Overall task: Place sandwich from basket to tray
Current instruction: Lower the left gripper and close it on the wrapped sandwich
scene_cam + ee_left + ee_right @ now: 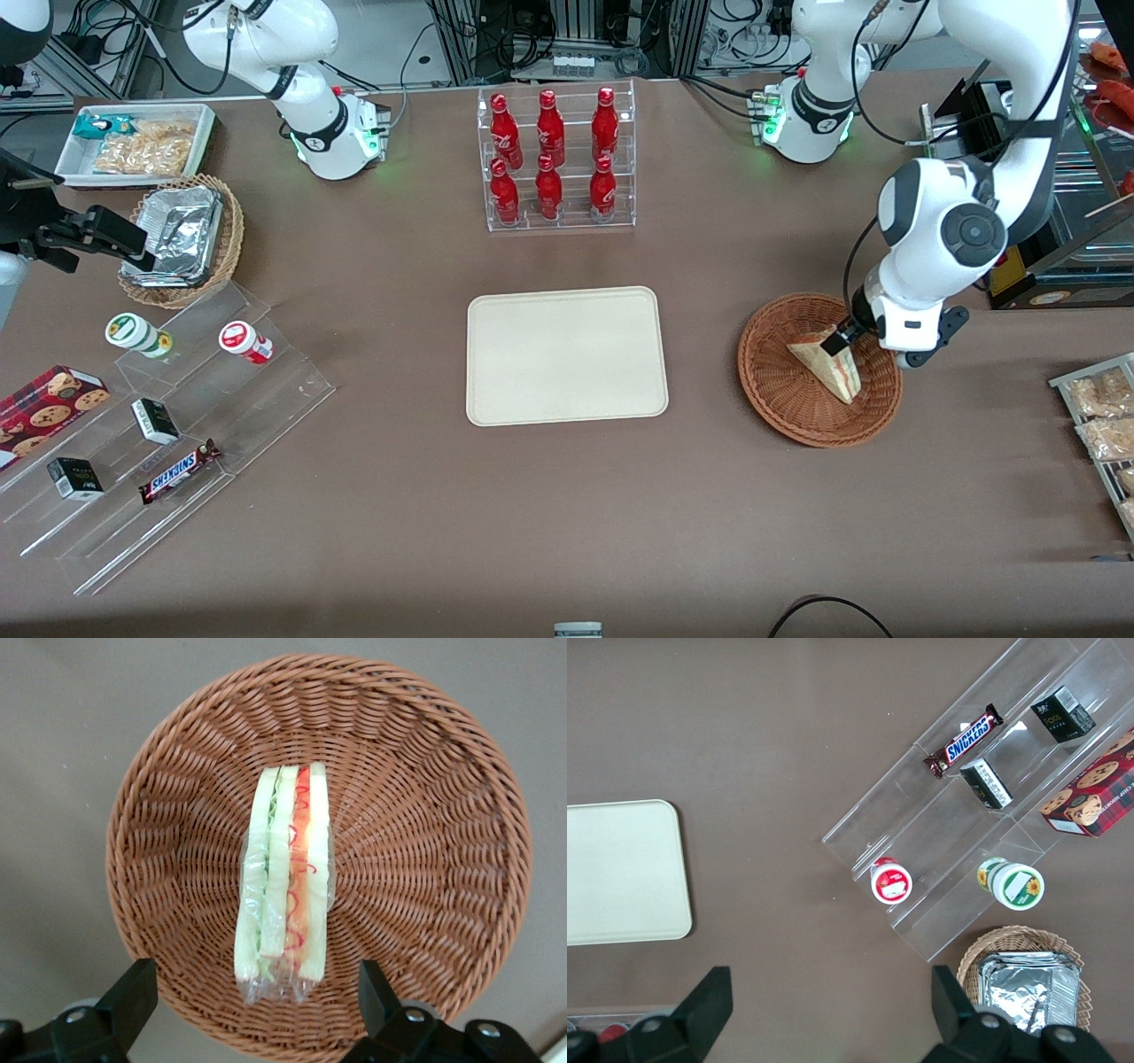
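The cream-beige tray point(567, 356) lies bare mid-table, and toward the working arm's end the reddish-brown wicker basket point(443, 815) holds the sandwich point(285, 881), a clear-wrapped wedge of pale bread edged with green and red filling. The gripper point(840, 342) hovers over it, fingers point(133, 988) spread and released. A Snickers bar point(180, 470) carries the only readable label.

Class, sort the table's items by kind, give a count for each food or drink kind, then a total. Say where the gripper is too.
Red bottles: 6
Sandwich: 1
Snickers bar: 1
Cookie box: 1
Total of these: 9
The gripper hangs open above the sandwich in the basket.
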### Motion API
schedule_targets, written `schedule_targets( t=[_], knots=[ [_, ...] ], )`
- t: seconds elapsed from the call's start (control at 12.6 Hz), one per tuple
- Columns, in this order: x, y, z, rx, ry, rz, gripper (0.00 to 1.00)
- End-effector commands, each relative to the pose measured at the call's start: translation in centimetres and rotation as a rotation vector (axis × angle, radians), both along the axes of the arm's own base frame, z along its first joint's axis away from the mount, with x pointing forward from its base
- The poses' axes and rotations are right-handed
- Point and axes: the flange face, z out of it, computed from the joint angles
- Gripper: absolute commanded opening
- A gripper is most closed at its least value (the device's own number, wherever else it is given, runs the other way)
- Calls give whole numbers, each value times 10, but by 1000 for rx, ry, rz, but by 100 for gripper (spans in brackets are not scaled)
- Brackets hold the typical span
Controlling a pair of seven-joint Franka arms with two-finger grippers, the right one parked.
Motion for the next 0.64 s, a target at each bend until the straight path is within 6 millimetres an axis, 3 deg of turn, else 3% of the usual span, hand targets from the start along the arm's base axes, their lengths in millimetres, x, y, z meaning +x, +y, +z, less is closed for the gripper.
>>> schedule_targets(
  t=[0.0,0.48,0.56],
  knots=[
    [4,-1,-16,-6,-3,74,100],
    [8,-3,-57,-8,9,138,100],
    [9,-3,-59,-8,12,141,94]
  ],
)
